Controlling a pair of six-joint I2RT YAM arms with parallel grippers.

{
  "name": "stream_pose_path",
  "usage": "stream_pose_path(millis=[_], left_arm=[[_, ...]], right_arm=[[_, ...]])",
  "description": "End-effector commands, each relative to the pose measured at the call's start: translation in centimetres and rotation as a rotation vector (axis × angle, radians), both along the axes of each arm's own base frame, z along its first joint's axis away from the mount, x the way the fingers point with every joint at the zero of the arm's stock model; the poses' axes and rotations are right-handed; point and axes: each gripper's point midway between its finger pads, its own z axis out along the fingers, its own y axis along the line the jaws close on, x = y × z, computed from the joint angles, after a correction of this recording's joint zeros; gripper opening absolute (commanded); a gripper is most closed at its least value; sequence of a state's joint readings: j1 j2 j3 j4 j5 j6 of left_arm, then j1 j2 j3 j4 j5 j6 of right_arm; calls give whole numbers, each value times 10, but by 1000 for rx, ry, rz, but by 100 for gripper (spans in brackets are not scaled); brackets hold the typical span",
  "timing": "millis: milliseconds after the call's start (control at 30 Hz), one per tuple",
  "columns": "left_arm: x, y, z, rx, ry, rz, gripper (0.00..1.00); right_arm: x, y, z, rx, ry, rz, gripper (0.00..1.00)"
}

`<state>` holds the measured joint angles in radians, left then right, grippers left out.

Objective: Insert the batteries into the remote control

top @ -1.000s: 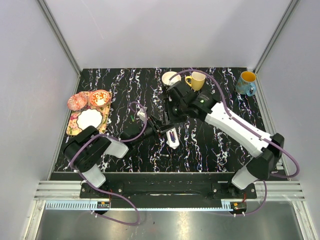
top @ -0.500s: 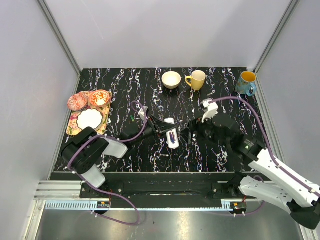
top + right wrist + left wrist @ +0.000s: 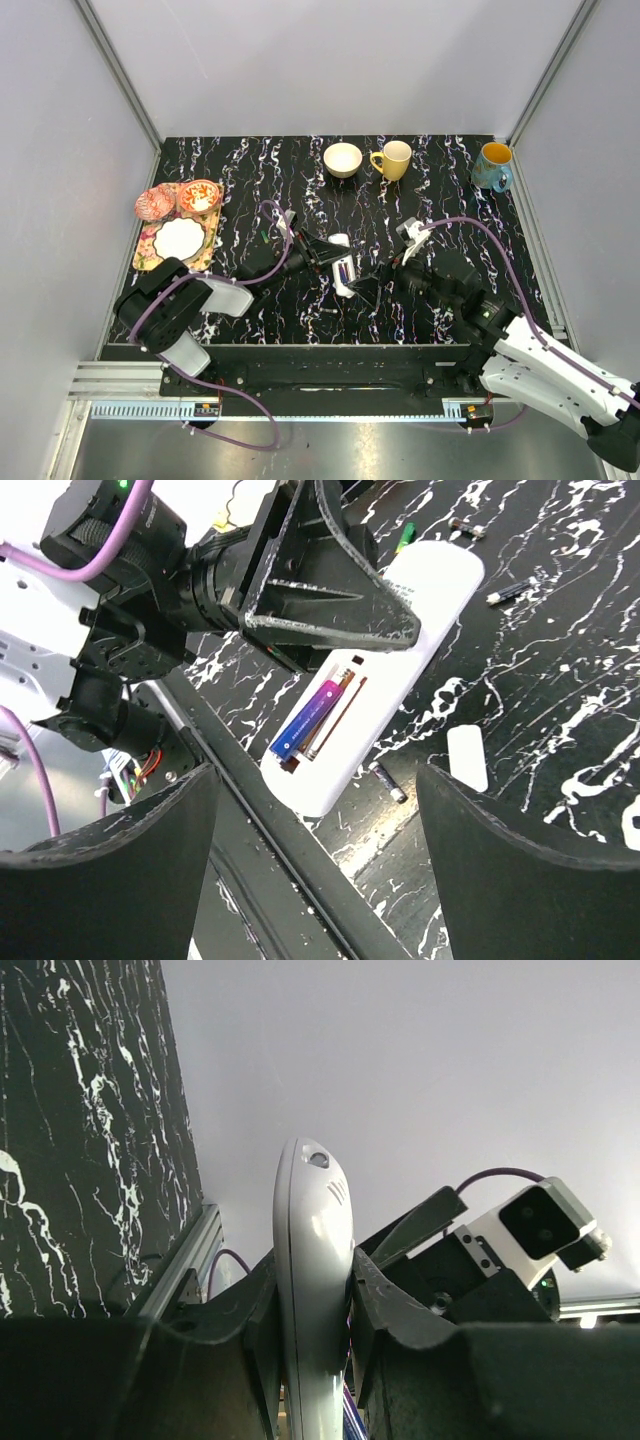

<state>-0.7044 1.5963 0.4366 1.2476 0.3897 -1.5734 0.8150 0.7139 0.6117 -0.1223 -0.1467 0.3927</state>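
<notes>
Black marbled table [image 3: 250,170], grey walls [image 3: 330,60]. Left tool [image 3: 312,1270] clamps remote control [image 3: 440,600]; right tool [image 3: 315,780] wide open, empty.

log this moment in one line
left gripper: shut on remote control | right gripper: open, empty, facing remote control | compartment: uncovered, one battery seated | loose battery, cover: beside remote control

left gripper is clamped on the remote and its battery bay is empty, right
Not empty: the right wrist view shows one bluish battery seated in the bay of the remote. The left gripper is clamped on it, as you say.
</notes>
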Motion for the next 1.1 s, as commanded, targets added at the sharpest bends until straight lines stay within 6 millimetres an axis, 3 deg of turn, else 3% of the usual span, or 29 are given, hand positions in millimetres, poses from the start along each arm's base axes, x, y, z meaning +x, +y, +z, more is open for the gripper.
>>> stream_pose_path(millis=[0, 467, 1067], left_arm=[[-30, 22, 114, -326, -362, -21, 0], [-39, 26, 122, -340, -382, -37, 0], [-50, 23, 127, -350, -401, -65, 0]], right_arm=[[-7, 13, 23, 106, -64, 83, 84], [1, 22, 8, 77, -34, 81, 79], [9, 19, 2, 67, -20, 63, 76]])
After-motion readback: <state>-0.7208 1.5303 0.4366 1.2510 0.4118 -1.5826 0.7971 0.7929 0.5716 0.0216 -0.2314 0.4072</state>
